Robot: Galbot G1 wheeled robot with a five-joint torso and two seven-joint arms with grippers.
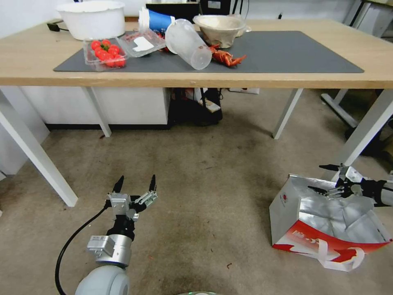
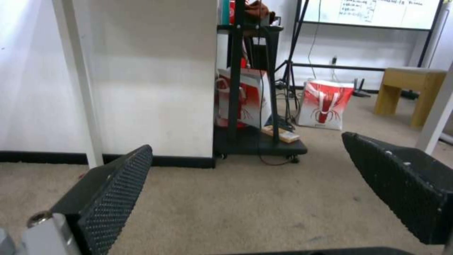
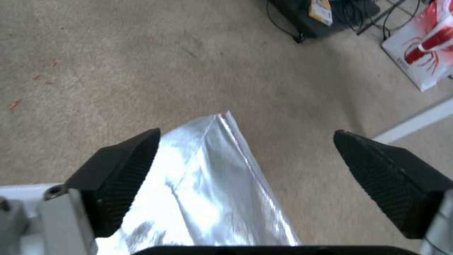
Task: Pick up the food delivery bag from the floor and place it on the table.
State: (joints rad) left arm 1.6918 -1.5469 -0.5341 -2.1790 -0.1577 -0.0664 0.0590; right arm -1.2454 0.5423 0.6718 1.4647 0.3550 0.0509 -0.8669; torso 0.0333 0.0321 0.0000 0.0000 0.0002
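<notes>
While the left gripper (image 1: 135, 183) waits spread above the floor (image 1: 204, 196), the right gripper (image 1: 328, 178), fingers apart, moves above the food delivery bag (image 1: 323, 221) rim, apparently to grasp it.

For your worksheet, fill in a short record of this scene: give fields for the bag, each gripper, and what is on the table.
bag: on the floor, mouth open, foil lining showing
right gripper: open, above the bag's open top, nothing between its fingers yet
left gripper: open, above bare floor, away from the bag
table: grey mat, tomatoes, white tub, tipped cup
</notes>
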